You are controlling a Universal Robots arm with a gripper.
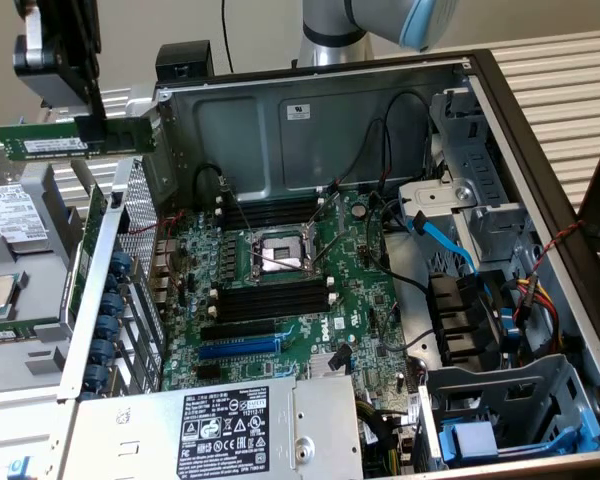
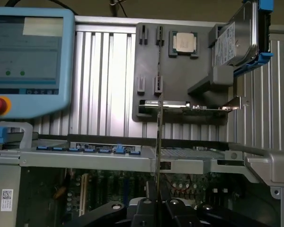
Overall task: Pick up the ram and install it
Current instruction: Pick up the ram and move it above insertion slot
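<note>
Closest in the exterior view is the silver power supply (image 1: pixel 230 430). Behind it, on the green motherboard (image 1: pixel 365 290), lie the empty black memory slots (image 1: pixel 275 298), running side to side. Farther back, high up at the exterior view's left, the gripper (image 1: pixel 92 130) pinches the ram (image 1: pixel 40 143) between its jaws. The ram lies level, side to side like the slots, but well apart from them.

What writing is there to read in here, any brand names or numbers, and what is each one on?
"DELL" reads clearly on the green motherboard.
Power supply label: print too small.
White sticker on the case's back wall: too small.
Hard drive label: blurred.
White label on the ram: too small.
Pendant screen: blurred.
</note>
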